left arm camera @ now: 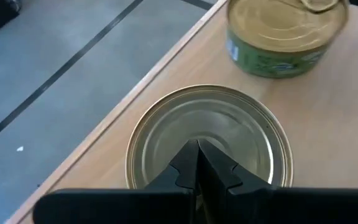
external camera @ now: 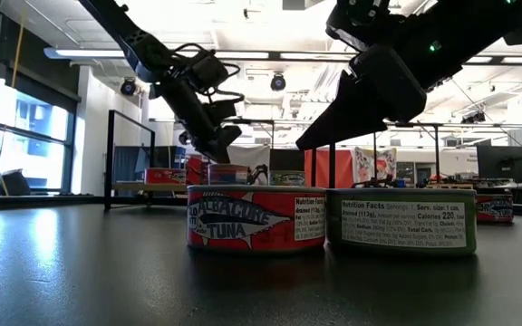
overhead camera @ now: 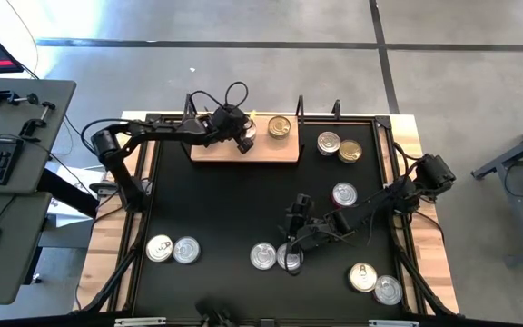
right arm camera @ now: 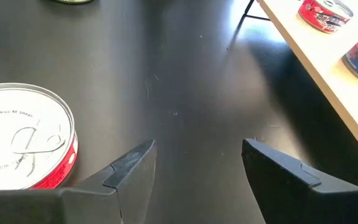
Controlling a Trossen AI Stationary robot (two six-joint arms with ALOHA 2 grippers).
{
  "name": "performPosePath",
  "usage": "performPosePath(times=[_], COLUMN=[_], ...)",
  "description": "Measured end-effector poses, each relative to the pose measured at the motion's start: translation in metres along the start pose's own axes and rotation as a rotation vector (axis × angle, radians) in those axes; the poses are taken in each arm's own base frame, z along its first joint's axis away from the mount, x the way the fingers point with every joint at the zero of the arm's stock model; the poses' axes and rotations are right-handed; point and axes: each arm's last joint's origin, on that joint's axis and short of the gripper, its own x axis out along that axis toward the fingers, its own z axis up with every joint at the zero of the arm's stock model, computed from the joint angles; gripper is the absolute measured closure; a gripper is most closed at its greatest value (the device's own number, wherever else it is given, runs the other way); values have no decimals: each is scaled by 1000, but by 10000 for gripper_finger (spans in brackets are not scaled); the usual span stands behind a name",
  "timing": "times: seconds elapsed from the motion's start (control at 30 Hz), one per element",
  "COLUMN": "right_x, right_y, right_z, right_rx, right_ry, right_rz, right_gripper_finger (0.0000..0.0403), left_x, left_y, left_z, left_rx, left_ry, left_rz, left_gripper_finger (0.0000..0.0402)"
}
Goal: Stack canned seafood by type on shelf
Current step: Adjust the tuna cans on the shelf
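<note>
Left gripper (overhead camera: 241, 138) over the shelf (overhead camera: 275, 153) at the table's far edge, jaws pressed together above a silver-topped tin (left arm camera: 209, 140); a gold-topped, green-sided tin (overhead camera: 280, 127) stands just right of it. Right gripper (overhead camera: 295, 250) hangs mid-table, jaws apart and empty, beside a red-sided tin (right arm camera: 25, 144). Other tins are scattered across the black table (overhead camera: 225, 209).

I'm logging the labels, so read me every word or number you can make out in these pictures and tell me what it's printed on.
"ALBACORE TUNA": side of the red can, low view.
"Nutrition Facts": white panel on that same can; the lines under it are too small.
"Nutrition Facts" and "Calories 220": panel on the green can beside it; the rest is too small.
Embossed lettering on the silver lid of the red-sided can, right wrist view: "WILL BE SHARP" is readable, the rest isn't clear.
Green-sided gold-topped can, left wrist view: label blurred.
</note>
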Motion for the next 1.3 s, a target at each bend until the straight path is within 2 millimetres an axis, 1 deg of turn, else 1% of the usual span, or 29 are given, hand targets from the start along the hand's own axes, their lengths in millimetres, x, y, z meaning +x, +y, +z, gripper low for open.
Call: performPosePath(times=[0.1, 0.23, 0.33, 0.5, 0.57, 0.63, 0.73, 0.83, 1.0, 1.17, 1.3], right_x=[0, 0, 0, 0, 0, 0, 1, 1, 1, 1, 1], right_y=[0, 0, 0, 0, 0, 0, -1, -1, -1, -1, -1], right_z=[0, 0, 0, 0, 0, 0, 0, 0, 0, 0, 0], right_rx=[-1, -2, -2, 19, 21, 23, 25, 26, 25, 19, 19], right_ry=[1, 2, 2, 3, 3, 3, 3, 2, 4, 4, 4], right_rz=[0, 0, 0, 0, 0, -1, -3, -4, -3, -3, -3], right_gripper_finger=[171, 171, 171, 171, 171, 171, 171, 171, 171, 171, 171], left_x=[1, -4, -17, -49, -58, -62, -58, -50, -37, -27, -25], left_y=[5, 3, 1, 4, 8, 14, 24, 29, 27, 24, 24], left_z=[2, 3, 2, -4, -6, -12, -20, -25, -36, -34, -34], left_rx=[-9, 21, 47, 84, 49, 7, -33, -33, -24, -29, -29], left_ry=[-24, -13, 29, 149, 181, 237, 305, 307, 356, 335, 327], left_rz=[11, 16, 81, 308, 330, 321, 337, 360, 338, 327, 325], left_gripper_finger=[401, 401, 401, 401, 401, 401, 401, 401, 401, 401, 401])
